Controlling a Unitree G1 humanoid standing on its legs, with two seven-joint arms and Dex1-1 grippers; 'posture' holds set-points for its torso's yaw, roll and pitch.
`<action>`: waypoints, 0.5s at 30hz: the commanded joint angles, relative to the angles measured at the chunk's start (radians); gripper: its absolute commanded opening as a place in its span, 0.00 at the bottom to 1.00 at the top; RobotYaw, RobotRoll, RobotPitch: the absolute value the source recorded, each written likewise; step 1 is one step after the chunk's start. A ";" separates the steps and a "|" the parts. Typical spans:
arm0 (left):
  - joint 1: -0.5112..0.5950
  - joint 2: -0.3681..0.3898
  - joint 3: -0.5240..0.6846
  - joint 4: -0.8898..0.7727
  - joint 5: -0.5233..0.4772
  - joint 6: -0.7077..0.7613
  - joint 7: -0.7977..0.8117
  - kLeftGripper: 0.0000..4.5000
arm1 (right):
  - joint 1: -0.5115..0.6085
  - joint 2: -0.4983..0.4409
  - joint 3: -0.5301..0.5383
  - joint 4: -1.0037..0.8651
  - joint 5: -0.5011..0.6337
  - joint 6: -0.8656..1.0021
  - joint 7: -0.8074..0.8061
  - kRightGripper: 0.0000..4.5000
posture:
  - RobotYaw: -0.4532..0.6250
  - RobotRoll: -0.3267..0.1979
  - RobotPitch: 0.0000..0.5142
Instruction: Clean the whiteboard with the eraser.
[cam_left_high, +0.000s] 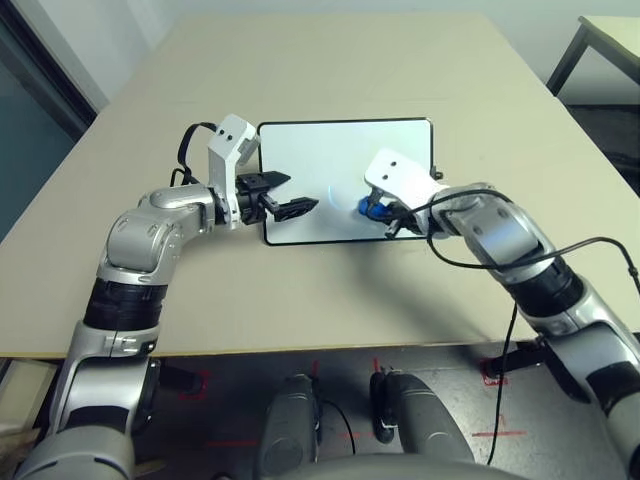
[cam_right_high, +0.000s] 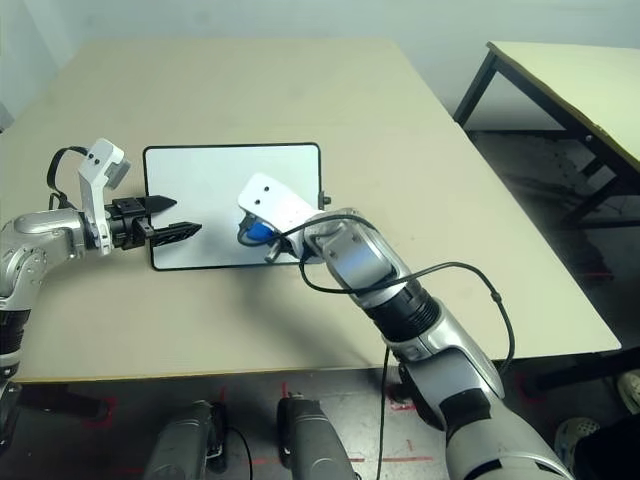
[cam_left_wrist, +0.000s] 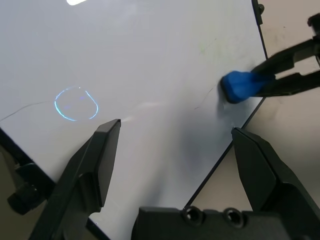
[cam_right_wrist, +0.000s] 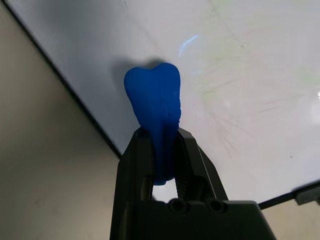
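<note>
The whiteboard (cam_left_high: 330, 155) lies flat in the middle of the beige table (cam_left_high: 330, 60). My right gripper (cam_left_high: 377, 212) is shut on the blue eraser (cam_left_high: 368, 208), whose free end rests on the board near its front right corner. In the right wrist view the eraser (cam_right_wrist: 155, 100) sticks out from between the closed fingers (cam_right_wrist: 131, 165), beside the board's black frame. My left gripper (cam_left_high: 303, 191) is open over the board's left part, with nothing between its fingers (cam_left_wrist: 100, 160). A faint bluish ring mark (cam_left_wrist: 76, 104) and thin smears show on the board (cam_left_wrist: 150, 60).
A second table (cam_right_high: 570, 80) stands off to the back right. A black cable (cam_left_high: 590, 245) loops along my right forearm. Bare tabletop surrounds the board on all sides.
</note>
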 joint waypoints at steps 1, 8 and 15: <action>0.004 0.001 -0.006 -0.001 -0.002 0.004 -0.004 1.00 | -0.099 0.021 -0.074 0.161 -0.027 -0.104 -0.046 0.13 | 0.39 0.62 0.24; 0.006 -0.003 -0.007 -0.007 -0.003 0.005 -0.002 1.00 | -0.094 0.041 -0.062 0.208 -0.042 -0.152 -0.034 0.13 | 0.39 0.62 0.24; 0.015 -0.001 -0.003 -0.013 -0.005 0.008 -0.002 1.00 | 0.107 -0.015 0.035 -0.138 -0.001 0.047 0.023 0.13 | 0.39 0.62 0.24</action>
